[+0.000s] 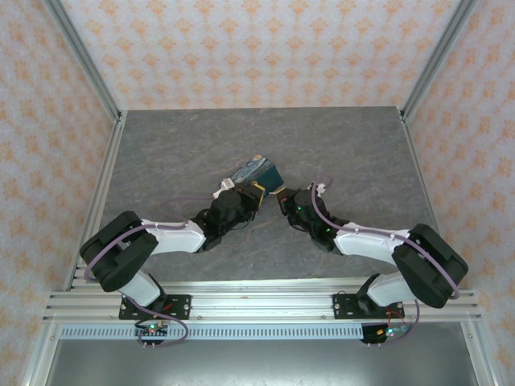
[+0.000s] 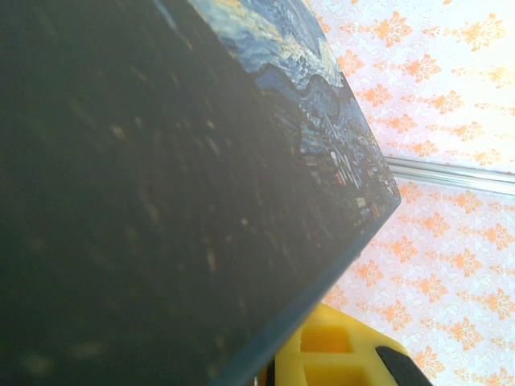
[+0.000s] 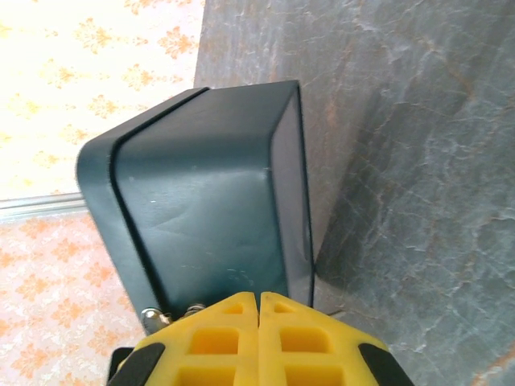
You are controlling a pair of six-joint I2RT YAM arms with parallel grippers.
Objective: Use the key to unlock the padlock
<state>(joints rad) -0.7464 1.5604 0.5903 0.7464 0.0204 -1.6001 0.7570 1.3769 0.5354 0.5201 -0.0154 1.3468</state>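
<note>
Your right end effector is pinched shut; your left end effector is nearly shut, on the box. The padlock seems to peek bottom left under the painted box: steady it, align slowly.

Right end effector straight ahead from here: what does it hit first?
The box: its teal side sits right ahead of the shut end effector, seemingly almost touching, though depth is unclear.

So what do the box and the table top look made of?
Box: likely tin or hard plastic; smooth teal sides with a soft sheen, faint scuffs, a lid seam. Table: grey marble-look surface, veined, matte; probably a printed laminate, can't tell.
</note>
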